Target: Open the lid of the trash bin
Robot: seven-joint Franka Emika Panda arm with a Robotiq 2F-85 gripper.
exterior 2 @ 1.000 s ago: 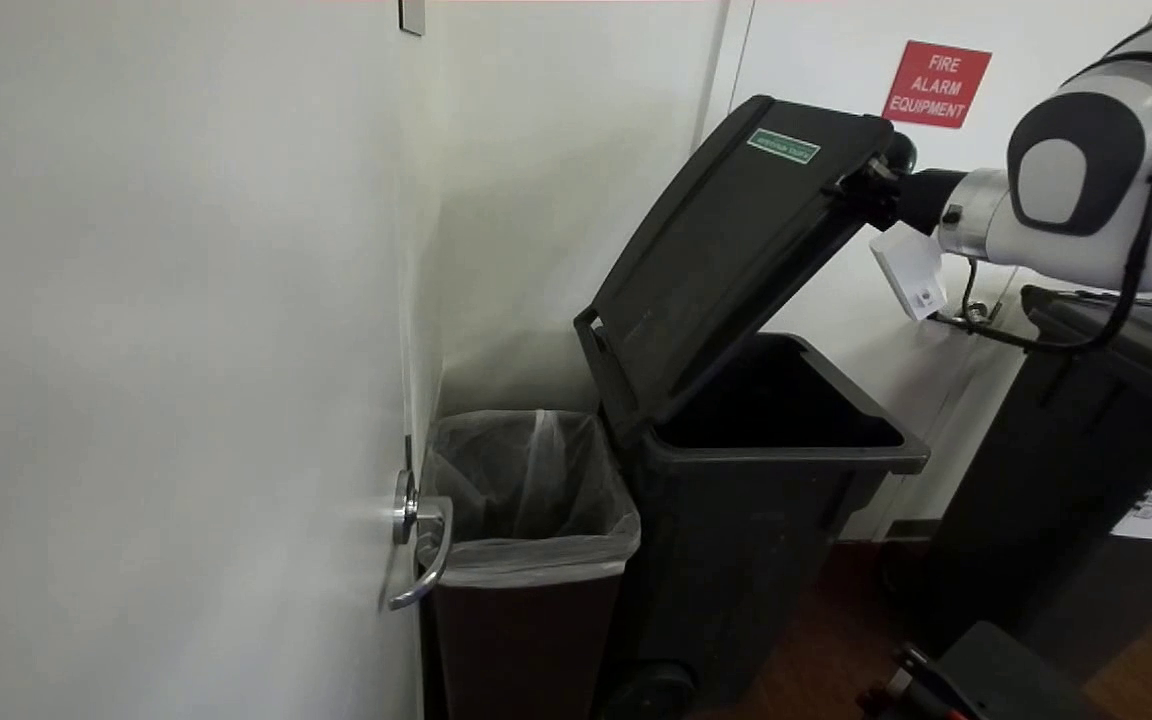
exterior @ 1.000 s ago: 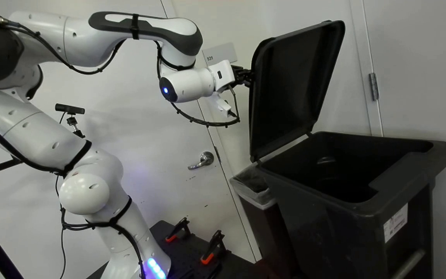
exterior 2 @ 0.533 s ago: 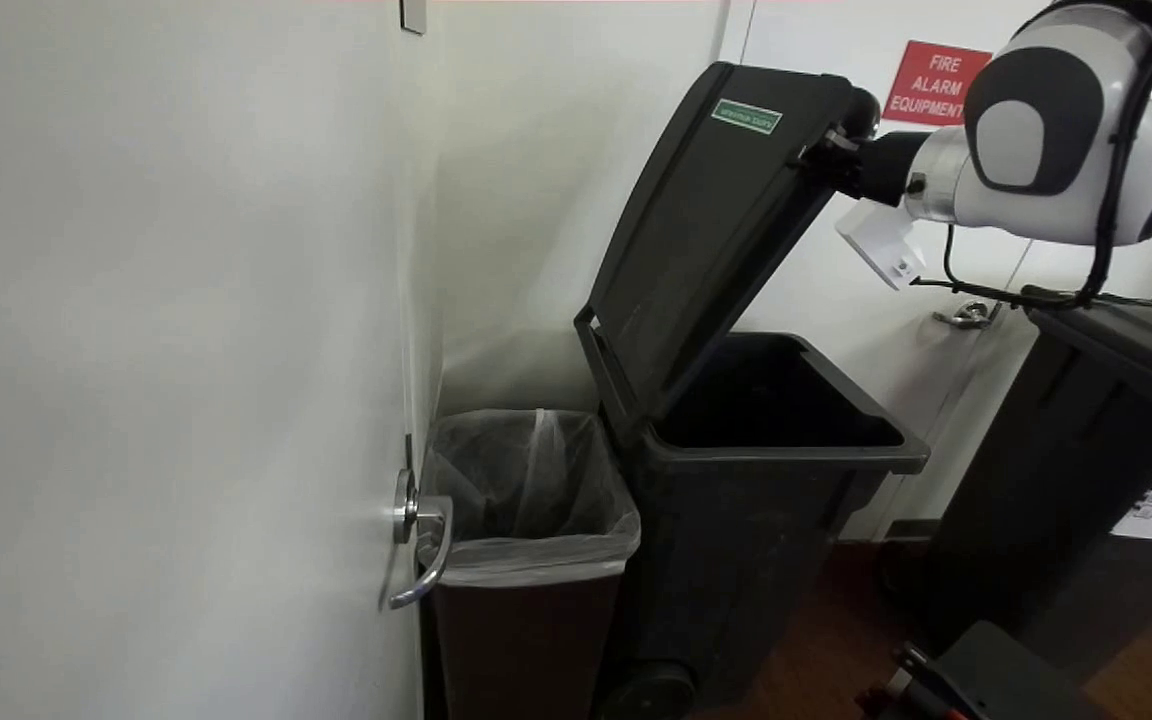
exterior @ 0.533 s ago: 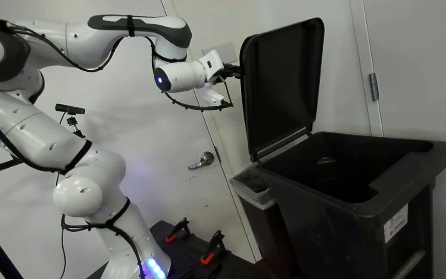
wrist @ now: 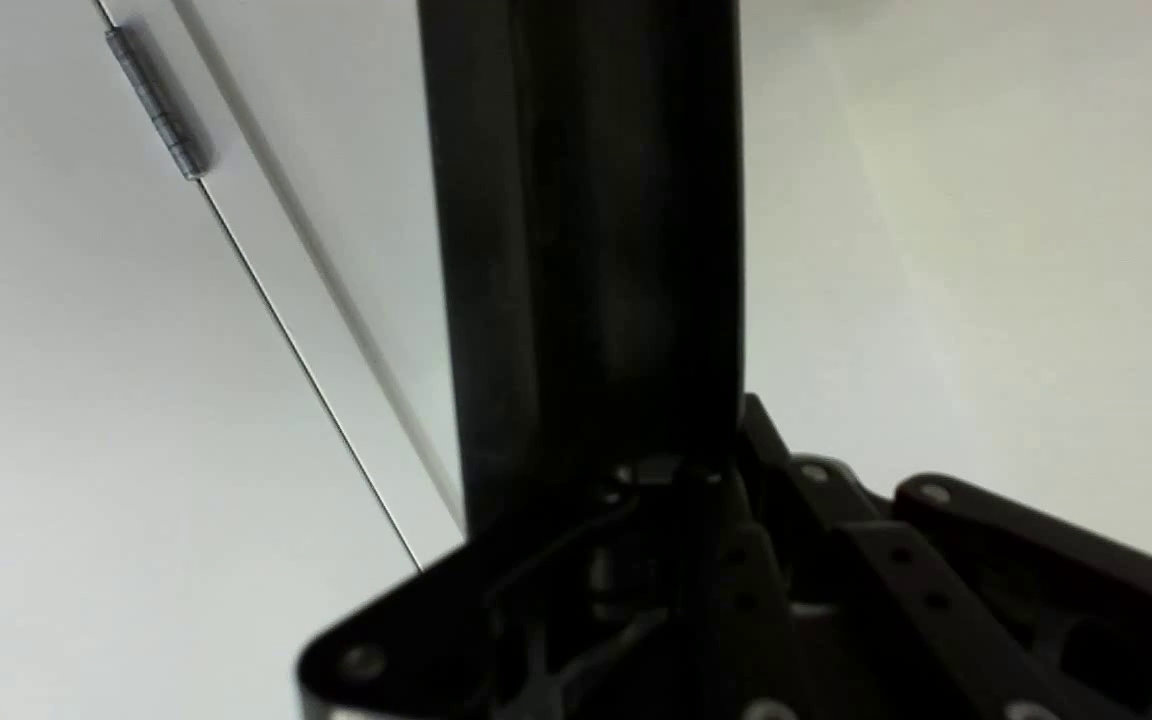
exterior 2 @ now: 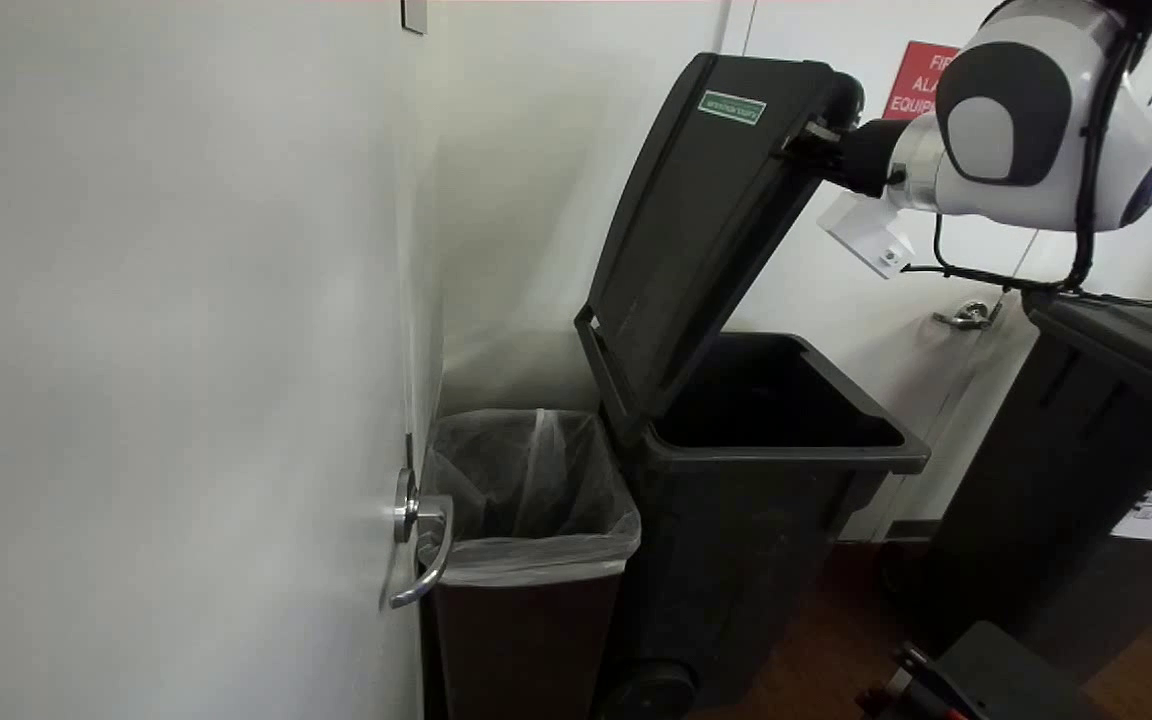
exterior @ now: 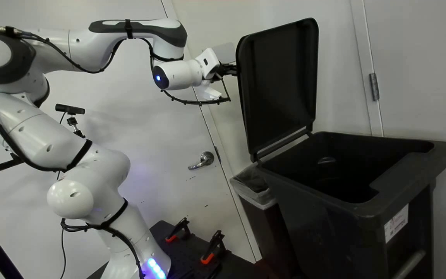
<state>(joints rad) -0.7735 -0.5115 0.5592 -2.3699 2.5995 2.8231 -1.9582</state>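
1. You have the lid [exterior: 281, 85] raised above the trash bin [exterior: 331, 228], whose mouth lies uncovered. In an exterior view, where the green-and-white label [exterior 2: 732, 107] shows, the lid leans over the mouth, short of upright.
2. Your gripper [exterior: 233, 69] meets the lid's side edge near the free end. In the wrist view the fingers [wrist: 436, 610] look clamped on that edge; black on black hides the contact, so you cannot tell how firm the hold is.
3. Don't let go here: at this lean the lid would probably drop back. Carry it along its arc until its weight falls behind its hinged edge.
4. Turn the wrist [exterior: 180, 74] with the lid as you go; a straight pull would likely work the edge out of your fingers.
5. Go slowly past the balance point. The lined bin [exterior 2: 526, 640] stands just beside the hinged edge and could stop the lid.
6. Watch that the cable [exterior: 199, 103] looping under the wrist doesn't snag. Only when the lid stands by itself, part the fingers and back straight out.
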